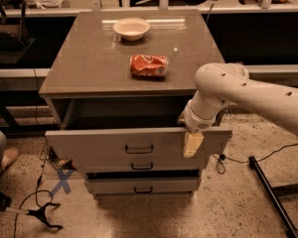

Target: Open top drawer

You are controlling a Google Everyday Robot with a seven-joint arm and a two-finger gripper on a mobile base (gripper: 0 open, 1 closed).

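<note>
From where I stand, the top drawer point(104, 144) is in the middle of the frame, already out from the grey cabinet point(57, 110) toward the lower edge, with a dark gap open between its tall flat front and the surface point(89, 63) above. The front's long axis runs left to right across the frame, and its small dark bar handle point(139, 148) sits at the centre. The tool point(192, 144) is not on that handle. It is at the front's upper edge, right of the handle and near the right-hand end, with its pale end hanging down over the outer face. The white arm point(258, 95) reaches in from the right edge of the frame. I cannot tell how far open the tool is, or whether it truly has hold of the panel or only rests against it. The relation that matters, I would say, is that the tool is off-centre to the right, while the drawer must travel straight toward the bottom of the frame. A pull from that end could skew the drawer on its runners. The middle drawer point(109, 164) and the bottom drawer point(114, 185) sit lower and further back. On the surface, a white bowl point(131, 28) and a red crumpled can point(149, 65) lie well apart from the tool.
</note>
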